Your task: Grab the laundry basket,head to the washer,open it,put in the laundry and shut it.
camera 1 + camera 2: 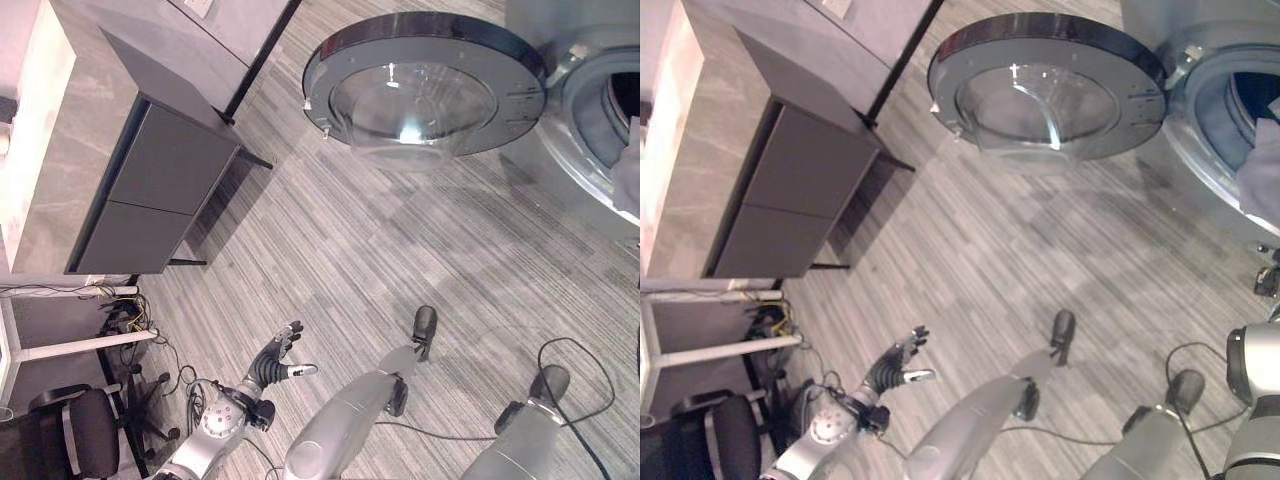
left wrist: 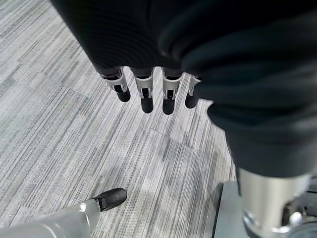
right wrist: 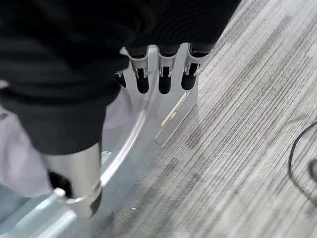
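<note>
washer [image 1: 1240, 110]: at the far right edge of the floor, drum opening uncovered
washer door [image 1: 425, 85]: round, glass-centred, swung wide open over the striped grey carpet
laundry [image 1: 1262, 165]: pale cloth sitting in the drum mouth, also seen beside the right wrist [image 3: 15, 148]
left robot hand [image 1: 278, 357]: low at the near left, fingers straight and spread, holding nothing
right robot hand [image 3: 163, 69]: fingers straight, empty, just beside the washer's metal rim
cabinet [image 1: 150, 190]: dark, at the left edge of the floor
office chair [image 1: 85, 430]: near left corner
</note>
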`<state>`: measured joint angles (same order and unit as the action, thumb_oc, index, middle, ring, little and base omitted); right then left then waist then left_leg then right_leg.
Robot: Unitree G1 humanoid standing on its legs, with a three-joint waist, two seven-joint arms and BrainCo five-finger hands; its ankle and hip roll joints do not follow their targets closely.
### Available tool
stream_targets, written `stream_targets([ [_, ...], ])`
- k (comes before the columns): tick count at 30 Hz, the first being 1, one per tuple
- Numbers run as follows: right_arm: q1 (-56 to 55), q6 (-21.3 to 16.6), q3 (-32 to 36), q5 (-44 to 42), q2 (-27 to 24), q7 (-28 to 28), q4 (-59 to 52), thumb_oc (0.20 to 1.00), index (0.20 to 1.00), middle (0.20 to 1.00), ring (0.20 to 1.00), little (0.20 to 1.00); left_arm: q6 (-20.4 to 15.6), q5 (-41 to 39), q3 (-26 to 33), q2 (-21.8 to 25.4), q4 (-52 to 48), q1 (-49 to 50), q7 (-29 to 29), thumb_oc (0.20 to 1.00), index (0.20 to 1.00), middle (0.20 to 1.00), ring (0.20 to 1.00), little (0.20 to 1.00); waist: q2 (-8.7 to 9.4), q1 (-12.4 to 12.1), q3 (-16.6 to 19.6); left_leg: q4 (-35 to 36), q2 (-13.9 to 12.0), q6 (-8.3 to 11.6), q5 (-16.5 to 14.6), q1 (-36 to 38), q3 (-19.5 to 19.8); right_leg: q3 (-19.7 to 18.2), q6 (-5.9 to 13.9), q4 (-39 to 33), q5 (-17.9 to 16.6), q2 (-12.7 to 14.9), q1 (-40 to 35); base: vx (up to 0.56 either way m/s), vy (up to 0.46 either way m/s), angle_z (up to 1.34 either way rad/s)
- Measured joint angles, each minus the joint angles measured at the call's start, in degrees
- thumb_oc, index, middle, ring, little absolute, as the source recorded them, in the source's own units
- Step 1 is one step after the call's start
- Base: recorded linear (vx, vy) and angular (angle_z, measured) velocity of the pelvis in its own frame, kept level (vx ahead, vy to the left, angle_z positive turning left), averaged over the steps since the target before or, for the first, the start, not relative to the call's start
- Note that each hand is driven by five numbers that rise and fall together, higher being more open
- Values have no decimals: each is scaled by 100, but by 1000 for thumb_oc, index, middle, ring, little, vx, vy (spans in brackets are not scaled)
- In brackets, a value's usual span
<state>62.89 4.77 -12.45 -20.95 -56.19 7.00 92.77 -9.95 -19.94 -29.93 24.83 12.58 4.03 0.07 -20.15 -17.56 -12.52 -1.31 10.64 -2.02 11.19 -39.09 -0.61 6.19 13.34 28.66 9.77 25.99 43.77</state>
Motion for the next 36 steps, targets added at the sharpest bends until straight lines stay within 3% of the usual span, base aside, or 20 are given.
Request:
stream_targets([
  [1,99,-5,-1,-74,-2,38,-21,1000,1000,1000,1000,1000,0,0,-1,0,-3,-3,14,1000,1000,1000,1000,1000,-3,0,2,1,1,-3,3,-21,-4,-7,10,-1,-7,0,26,2,33,-1],
  [3,411,9,1,-348,0,214,-134,664,664,664,664,664,-30,0,3,-1,-25,-10,108,1000,1000,1000,1000,1000,-22,-56,16,0,2,-21,16,-116,-5,-9,31,0,-22,0,122,5,36,1],
  [4,423,7,2,-433,14,292,-85,423,423,423,423,423,-43,1,4,-1,-25,-8,129,1000,1000,1000,1000,1000,-22,-80,16,0,3,-21,16,-119,-4,-8,33,-4,-22,0,122,0,0,0],
  [6,548,-48,-5,-616,18,402,-182,200,200,200,200,200,-82,1,2,2,-21,-3,153,1000,1000,1000,1000,1000,-23,-87,16,1,13,-21,15,-140,4,-8,44,-19,-28,3,134,0,0,0],
  [11,1423,-479,-583,-1180,-7,571,-836,200,200,200,200,200,-178,2,-11,0,78,-175,206,1000,1000,1000,1000,1000,-5,-8,0,-49,-1,-22,16,-257,4,-10,44,-41,-66,-8,224,0,0,0],
  [18,1700,-818,-671,-1488,41,859,-1535,222,222,222,222,222,-223,2,31,3,204,-347,360,1000,1000,1000,1000,1000,148,135,-115,-263,-44,-23,15,-204,8,-70,53,-281,-263,-92,-11,-31,-2,-7],
  [19,1701,-819,-668,-1576,90,981,-1518,319,319,319,319,319,-236,0,51,9,205,-346,377,1000,1000,1000,1000,1000,153,107,-119,-273,-68,-24,16,-205,3,-82,49,-339,-324,-122,-20,-5,-37,-15],
  [20,1768,-834,-630,-1654,96,1222,-1541,485,485,485,485,485,-237,0,57,26,191,-347,406,1000,1000,1000,1000,1000,148,111,-115,-283,-78,-24,16,-204,10,-77,69,-389,-363,-140,-54,58,-59,-11],
  [22,1878,-824,-680,-1577,80,1692,-1331,542,542,542,542,542,-235,-14,49,60,189,-348,487,1000,1000,1000,1000,1000,168,116,-130,-281,-93,-36,6,-134,27,-63,78,-500,-421,-166,-194,-11,-8,-2],
  [23,1878,-817,-705,-1466,120,1856,-1192,934,934,934,934,934,-245,-21,48,93,187,-322,540,1000,1000,1000,1000,1000,166,100,-128,-263,-92,-97,-31,-94,39,-66,79,-504,-443,-175,-202,-106,26,-1],
  [24,1919,-815,-649,-1359,111,1952,-1126,1000,1000,1000,1000,1000,-247,-23,51,107,189,-326,577,1000,1000,1000,1000,1000,169,78,-131,-261,-89,-101,-30,-107,39,-79,69,-537,-468,-181,-197,29,-51,-4],
  [26,2017,-673,-1321,-958,96,1919,-829,1000,1000,1000,1000,1000,-240,-33,59,248,177,-287,603,1000,1000,1000,1000,1000,209,122,-159,-260,-88,-143,-50,-127,37,-86,66,-511,-461,-171,-190,-52,-25,-4],
  [29,1968,-470,-1713,-493,161,1109,-415,1000,1000,1000,1000,1000,-238,-50,206,477,39,-139,539,1000,1000,1000,1000,1000,379,215,-223,-249,-93,-152,-22,-144,16,-97,66,-570,-500,-179,-148,-52,-18,-3],
  [32,1810,-392,-880,-771,175,647,-411,1000,1000,1000,1000,1000,-232,-199,212,603,-9,18,382,1000,1000,1000,1000,1000,463,272,-232,-220,-68,-163,-25,-159,-16,-112,76,-642,-540,-157,-136,-5,0,-3],
  [36,1453,-444,-776,-1200,206,277,-582,1000,1000,1000,1000,1000,-226,-254,229,679,59,57,229,1000,1000,1000,1000,1000,493,309,-218,-200,-73,-170,-32,-220,-132,-167,135,-806,-672,-155,-77,4,25,-10],
])
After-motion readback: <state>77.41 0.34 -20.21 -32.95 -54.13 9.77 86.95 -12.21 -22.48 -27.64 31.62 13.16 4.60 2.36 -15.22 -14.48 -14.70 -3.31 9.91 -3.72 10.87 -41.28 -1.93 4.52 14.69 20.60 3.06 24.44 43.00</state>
